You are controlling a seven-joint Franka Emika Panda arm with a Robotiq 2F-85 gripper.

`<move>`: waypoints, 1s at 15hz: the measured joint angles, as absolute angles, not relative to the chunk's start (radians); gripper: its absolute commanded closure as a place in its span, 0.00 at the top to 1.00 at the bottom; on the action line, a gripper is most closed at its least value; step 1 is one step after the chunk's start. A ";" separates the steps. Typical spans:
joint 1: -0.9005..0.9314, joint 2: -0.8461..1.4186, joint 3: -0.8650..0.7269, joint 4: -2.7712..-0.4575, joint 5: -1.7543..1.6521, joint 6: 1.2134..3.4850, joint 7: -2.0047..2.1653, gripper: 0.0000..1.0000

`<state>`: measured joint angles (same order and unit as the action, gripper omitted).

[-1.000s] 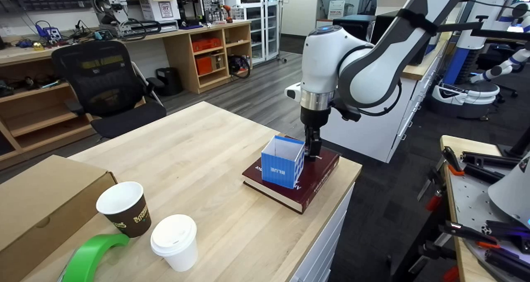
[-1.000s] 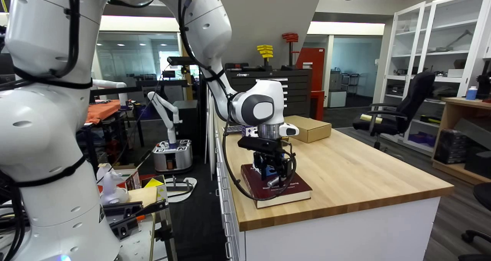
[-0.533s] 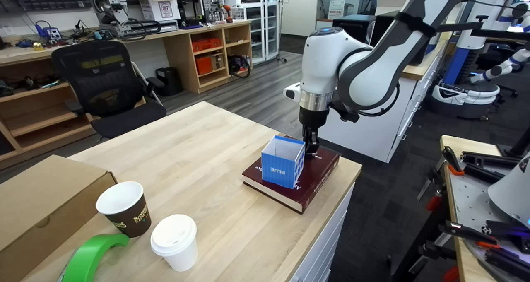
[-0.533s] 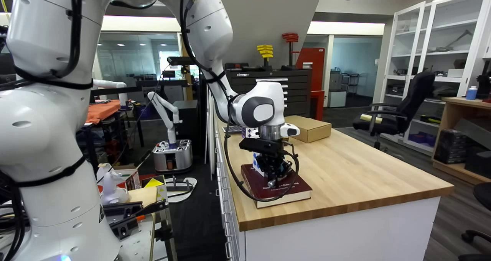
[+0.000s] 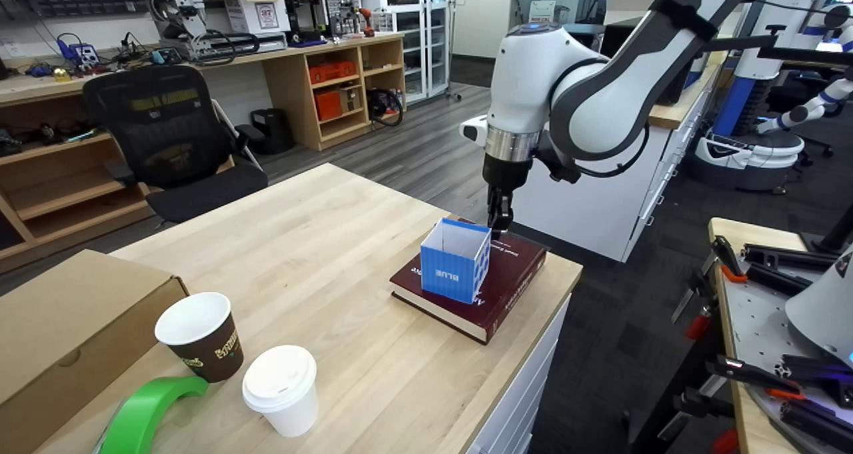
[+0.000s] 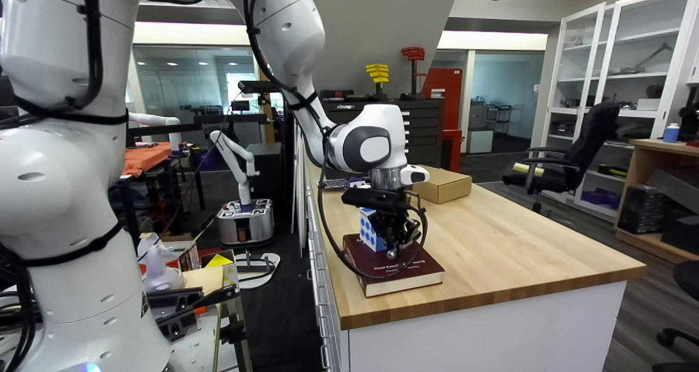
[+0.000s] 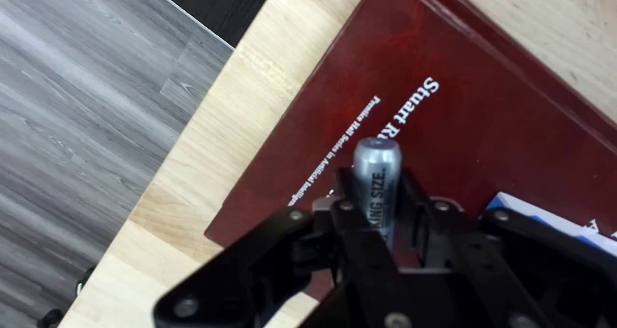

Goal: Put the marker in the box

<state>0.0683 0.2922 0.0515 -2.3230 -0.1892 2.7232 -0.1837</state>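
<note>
The gripper (image 7: pixel 378 195) is closed around the marker (image 7: pixel 378 159); its fingers (image 7: pixel 356 227) flank the barrel, and the silver, lettered end projects beyond them in the wrist view. The marker is held over the book (image 7: pixel 448 111); whether the two touch cannot be told. The box (image 5: pixel 454 264), blue and topless, stands upright on the book, just beside the gripper, with the marker outside it. The book lies flat near a corner of the table (image 5: pixel 346 261), along the edge above the drawers (image 5: pixel 530 387). Well apart, a carton (image 5: pixel 66 327) lies at the opposite edge; a dark cup (image 5: pixel 216 351) and a lidded cup (image 5: pixel 283 394) stand between it and the drawer edge.
</note>
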 measured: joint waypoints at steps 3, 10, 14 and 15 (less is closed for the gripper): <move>0.079 0.233 0.032 -2.340 -0.236 2.713 -0.130 0.06; 0.081 0.098 0.043 -2.335 -0.273 2.536 -0.111 0.06; 0.085 0.025 0.073 -2.300 -0.271 2.366 -0.153 0.06; 0.089 0.010 0.078 -2.286 -0.271 2.319 -0.168 0.06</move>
